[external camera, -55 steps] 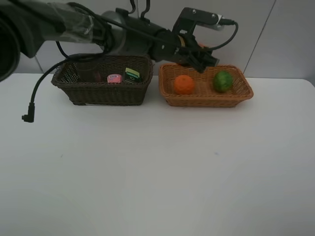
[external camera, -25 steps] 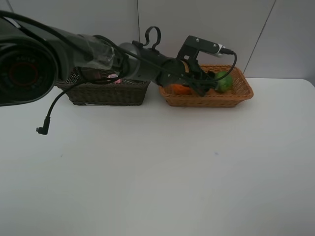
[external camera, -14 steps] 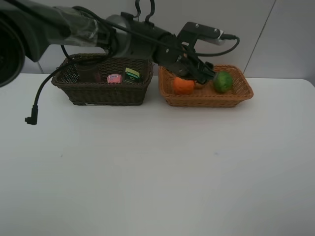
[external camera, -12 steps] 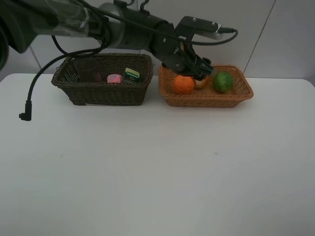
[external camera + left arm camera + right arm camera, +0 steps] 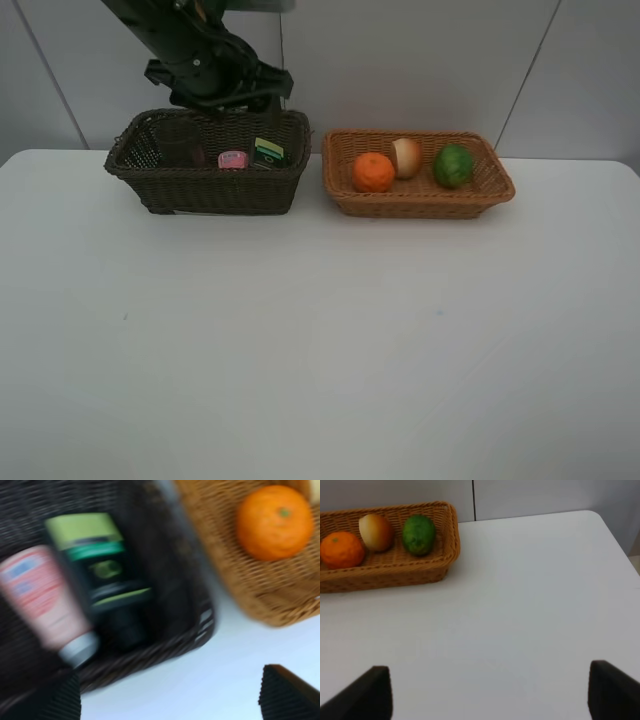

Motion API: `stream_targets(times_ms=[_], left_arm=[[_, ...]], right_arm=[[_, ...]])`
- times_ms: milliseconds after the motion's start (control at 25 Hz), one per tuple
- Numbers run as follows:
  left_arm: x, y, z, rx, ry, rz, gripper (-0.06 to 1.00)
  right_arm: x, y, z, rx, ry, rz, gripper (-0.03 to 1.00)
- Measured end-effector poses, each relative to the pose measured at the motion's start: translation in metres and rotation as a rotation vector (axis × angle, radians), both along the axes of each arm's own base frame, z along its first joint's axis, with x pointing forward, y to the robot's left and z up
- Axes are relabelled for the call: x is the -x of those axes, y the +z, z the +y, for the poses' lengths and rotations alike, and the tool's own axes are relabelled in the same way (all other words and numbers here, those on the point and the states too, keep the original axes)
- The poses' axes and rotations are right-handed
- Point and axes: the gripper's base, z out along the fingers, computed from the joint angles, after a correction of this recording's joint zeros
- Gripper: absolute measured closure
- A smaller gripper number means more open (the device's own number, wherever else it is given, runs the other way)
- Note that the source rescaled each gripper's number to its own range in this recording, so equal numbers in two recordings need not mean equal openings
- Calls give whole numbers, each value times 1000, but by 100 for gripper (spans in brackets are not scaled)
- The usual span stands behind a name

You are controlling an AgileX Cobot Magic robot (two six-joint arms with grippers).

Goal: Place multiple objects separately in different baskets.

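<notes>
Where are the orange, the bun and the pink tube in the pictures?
orange (image 5: 374,172), high exterior view, middle of its peel.
bun (image 5: 406,157), high exterior view, its pale front.
pink tube (image 5: 42,595), left wrist view, its label.

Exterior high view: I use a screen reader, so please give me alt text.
Two baskets stand side by side on a white table: the dark basket holds a cup, pink tube and green bottle; the tan basket an orange, bun and lime.

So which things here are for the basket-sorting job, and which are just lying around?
For the job:
dark brown basket
tan basket
orange
bun
green fruit
purple cup
pink tube
green bottle

Just there:
white table
</notes>
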Motion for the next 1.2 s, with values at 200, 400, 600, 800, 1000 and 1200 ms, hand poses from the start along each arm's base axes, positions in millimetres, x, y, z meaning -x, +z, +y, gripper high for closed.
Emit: stream_targets(times_ms=[200,400,600,800,1000,1200], left_arm=[[43,32,66,14,122,-40,0],[94,52,108,-8,166,-42,-5],[142,60,122,-43,133,-17,-6],[178,65,129,-62,103,2,-6],[203,70,134,-51,101,-47,-6],[231,74,139,-32,103,-122,-6]], right_arm=[[0,0,0,0,0,0,31],[0,0,0,0,0,0,31],[0,0,0,0,0,0,31],[0,0,0,0,0,0,31],[0,0,0,0,0,0,31],[0,0,0,0,0,0,31]])
